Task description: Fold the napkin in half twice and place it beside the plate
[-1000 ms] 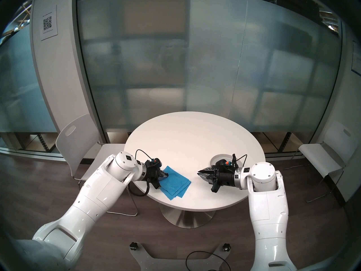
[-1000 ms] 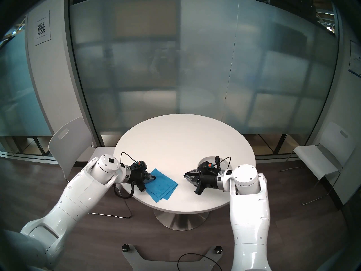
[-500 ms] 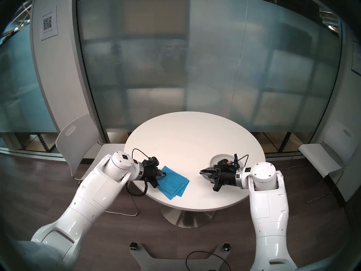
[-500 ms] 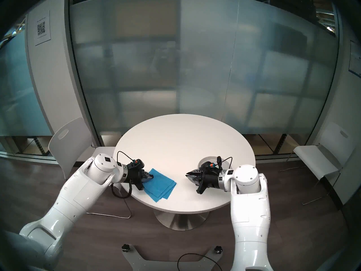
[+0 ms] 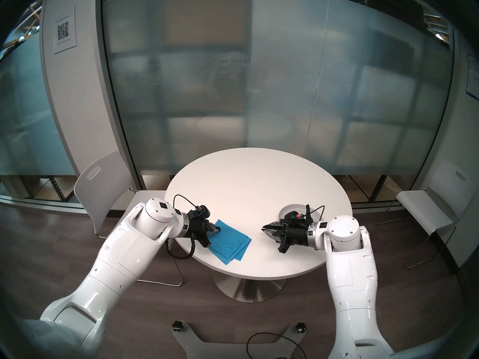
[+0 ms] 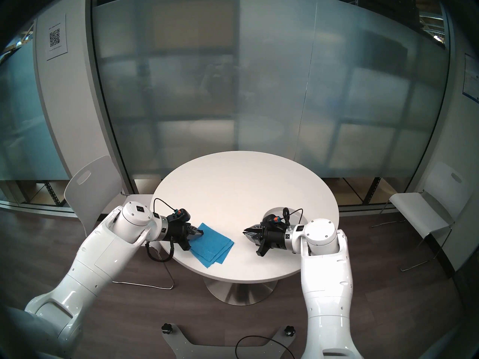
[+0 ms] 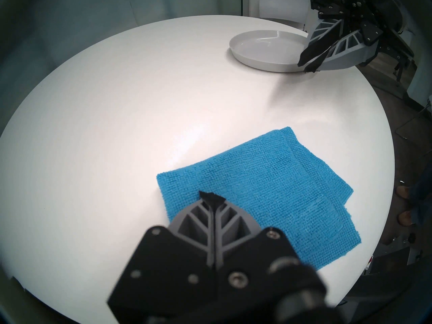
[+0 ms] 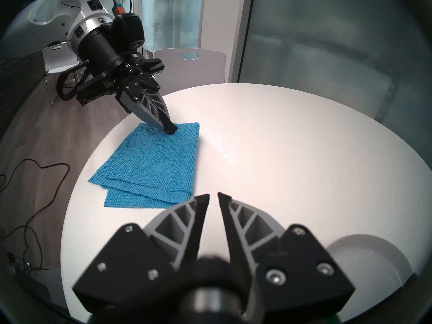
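A blue napkin [image 5: 230, 240] lies folded and flat on the near left of the round white table [image 5: 246, 190], its layers slightly offset at the near edge. My left gripper [image 5: 219, 230] is shut, its tips pressed down on the napkin's far left corner [image 8: 171, 130]; no cloth shows between the fingers [image 7: 210, 195]. My right gripper [image 5: 263, 228] hovers low over bare table right of the napkin, open by a narrow gap [image 8: 214, 195] and holding nothing. The light-grey plate [image 7: 257, 50] sits behind the right wrist [image 5: 287, 210], well apart from the napkin.
White chairs stand at the left [image 5: 103, 185] and right [image 5: 425, 208] of the table. The napkin's near corner lies close to the table's front edge [image 5: 228, 266]. A black cable [image 5: 269, 343] lies on the floor by my base.
My left arm drew back a little to the left, and the napkin slid slightly with its tips. The right arm swung slightly; its gripper stays in nearly the same spot.
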Controlling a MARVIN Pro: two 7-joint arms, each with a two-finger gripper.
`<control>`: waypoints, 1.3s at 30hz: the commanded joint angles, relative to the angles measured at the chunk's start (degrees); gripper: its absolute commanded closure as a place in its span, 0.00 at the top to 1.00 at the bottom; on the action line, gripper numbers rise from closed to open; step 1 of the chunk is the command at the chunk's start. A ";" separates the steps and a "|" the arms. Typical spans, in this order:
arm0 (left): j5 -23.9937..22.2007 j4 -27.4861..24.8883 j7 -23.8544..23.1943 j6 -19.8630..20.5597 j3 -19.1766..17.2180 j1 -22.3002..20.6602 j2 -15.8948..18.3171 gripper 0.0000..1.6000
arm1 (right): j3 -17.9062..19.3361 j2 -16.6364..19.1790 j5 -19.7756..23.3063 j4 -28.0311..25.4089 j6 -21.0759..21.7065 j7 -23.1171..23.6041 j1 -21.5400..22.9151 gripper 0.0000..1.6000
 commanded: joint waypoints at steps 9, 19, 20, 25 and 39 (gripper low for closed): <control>-0.32 -1.54 0.13 -0.30 -0.11 -0.06 -0.31 0.00 | -3.49 -2.76 -0.02 5.11 -1.49 -2.03 4.47 0.43; -0.27 -1.50 0.11 -0.55 0.09 0.06 -0.43 0.00 | -5.39 -3.09 -0.96 9.32 -2.17 -3.30 5.77 0.42; -0.27 -1.55 0.07 -0.53 0.10 0.05 -0.43 0.00 | -5.51 -3.03 -1.08 9.71 -2.32 -3.47 5.84 0.42; -0.26 -1.78 0.07 -0.47 0.03 0.05 -0.41 0.00 | -6.20 -2.72 -1.83 10.89 -2.26 -3.74 5.93 0.42; -1.80 -5.20 -1.31 0.52 -2.53 1.11 1.52 0.00 | -6.05 -2.81 -1.85 9.84 -2.01 -3.64 5.77 0.42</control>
